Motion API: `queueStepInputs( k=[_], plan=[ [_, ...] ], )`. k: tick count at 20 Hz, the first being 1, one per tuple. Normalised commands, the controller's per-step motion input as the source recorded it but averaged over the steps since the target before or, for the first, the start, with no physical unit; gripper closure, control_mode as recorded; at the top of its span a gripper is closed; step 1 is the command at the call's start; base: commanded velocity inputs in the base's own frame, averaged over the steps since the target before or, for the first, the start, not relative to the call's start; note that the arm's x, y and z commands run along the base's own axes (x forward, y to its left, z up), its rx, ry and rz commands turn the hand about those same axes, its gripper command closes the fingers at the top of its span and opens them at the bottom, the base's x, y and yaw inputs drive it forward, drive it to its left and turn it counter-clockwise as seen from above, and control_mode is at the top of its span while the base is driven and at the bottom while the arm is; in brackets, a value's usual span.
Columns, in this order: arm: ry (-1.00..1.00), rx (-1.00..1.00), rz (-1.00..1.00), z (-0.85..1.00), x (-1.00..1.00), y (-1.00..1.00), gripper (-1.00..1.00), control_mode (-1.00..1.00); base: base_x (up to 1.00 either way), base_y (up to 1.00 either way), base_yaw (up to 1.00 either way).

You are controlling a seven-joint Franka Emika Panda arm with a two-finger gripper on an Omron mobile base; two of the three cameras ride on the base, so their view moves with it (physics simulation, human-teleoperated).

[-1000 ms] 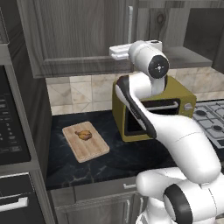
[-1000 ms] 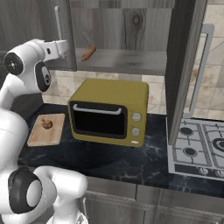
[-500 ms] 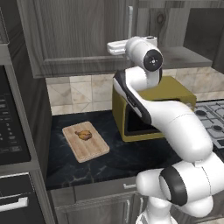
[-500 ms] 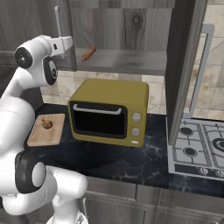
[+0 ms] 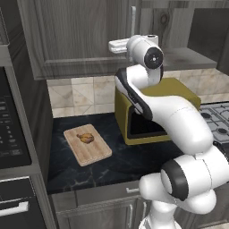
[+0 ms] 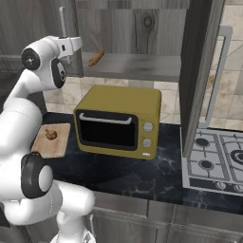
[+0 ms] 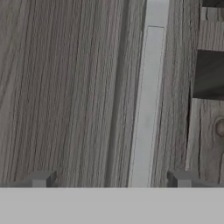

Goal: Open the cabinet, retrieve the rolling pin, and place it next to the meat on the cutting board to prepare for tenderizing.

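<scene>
The cabinet's left door (image 5: 80, 36) is closed, and its silver bar handle (image 7: 146, 105) runs up the hand view just right of centre. My gripper (image 7: 111, 179) is open and faces this door closely, its fingertips (image 7: 41, 178) on either side of the handle and holding nothing. The right door (image 6: 197, 76) stands open. Inside, the rolling pin (image 6: 96, 57) lies on the grey shelf (image 6: 137, 66). Down on the dark counter the cutting board (image 5: 87, 144) carries the golden-brown meat (image 5: 86, 138) near its far end. The board (image 6: 50, 140) and meat (image 6: 50, 135) also sit at the left of the right base view.
A mustard-yellow toaster oven (image 6: 118, 121) stands on the counter right of the board, under the shelf. A gas hob (image 6: 216, 159) lies at the far right. A black oven tower (image 5: 13, 134) borders the counter on the left. The open door juts out over the hob.
My hand has risen a little and drawn in toward the closed left door, and the elbow has swung. The jaws stay open. Board, meat and rolling pin have not moved.
</scene>
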Motion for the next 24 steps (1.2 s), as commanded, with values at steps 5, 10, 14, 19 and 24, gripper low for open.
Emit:
queueStepInputs(
  k=[5,10,14,19,24],
  plan=[
    [0.00,0.00,0.00,0.01,0.20,0.00,1.00,-1.00,0.00,0.00,0.00],
    [0.00,0.00,0.00,0.00,0.18,0.00,1.00,-1.00,0.00,0.00,0.00],
    [0.00,0.00,0.00,0.00,0.10,0.00,1.00,-1.00,0.00,0.00,0.00],
    [0.00,0.00,0.00,0.00,0.01,0.00,1.00,-1.00,0.00,0.00,0.00],
    [0.00,0.00,0.00,0.00,0.00,0.04,1.00,-1.00,0.00,0.00,0.00]
  ],
)
